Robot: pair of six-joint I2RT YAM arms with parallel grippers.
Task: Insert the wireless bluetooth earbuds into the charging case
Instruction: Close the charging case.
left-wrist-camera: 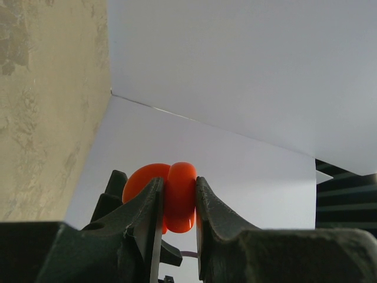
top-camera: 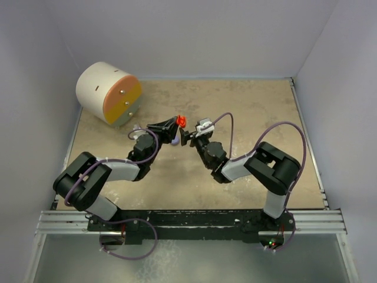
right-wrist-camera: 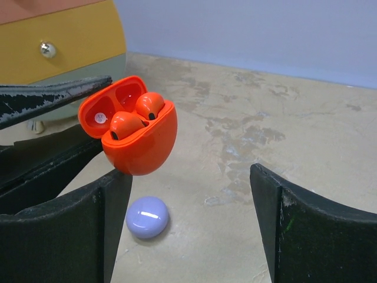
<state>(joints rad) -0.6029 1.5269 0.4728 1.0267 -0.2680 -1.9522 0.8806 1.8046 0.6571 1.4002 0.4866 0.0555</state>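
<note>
At the far left of the counter [top-camera: 247,106], well apart from the work, a round cream cabinet [top-camera: 100,85] is seen, with orange, yellow and green drawer fronts. Toward the middle, the left hand [left-wrist-camera: 178,197] is closed tight on a red charging case [right-wrist-camera: 141,144]. The case is held up off the counter with its lid hinged open. Two red earbuds [right-wrist-camera: 125,125] are seated side by side in its wells. Below the raised case, a lavender charging case [right-wrist-camera: 147,217] rests on the counter with its lid shut. Further right, the right hand [right-wrist-camera: 187,188] is spread wide and nothing is held in it. Neither case is touched by its fingers.

The red half of the task is judged to be nearly done: both red earbuds are in place, and only the lid is left to close. No lavender earbuds are seen loose in any view. Whether they already sit inside the shut lavender case cannot be told, so that half may remain to be done.
</note>
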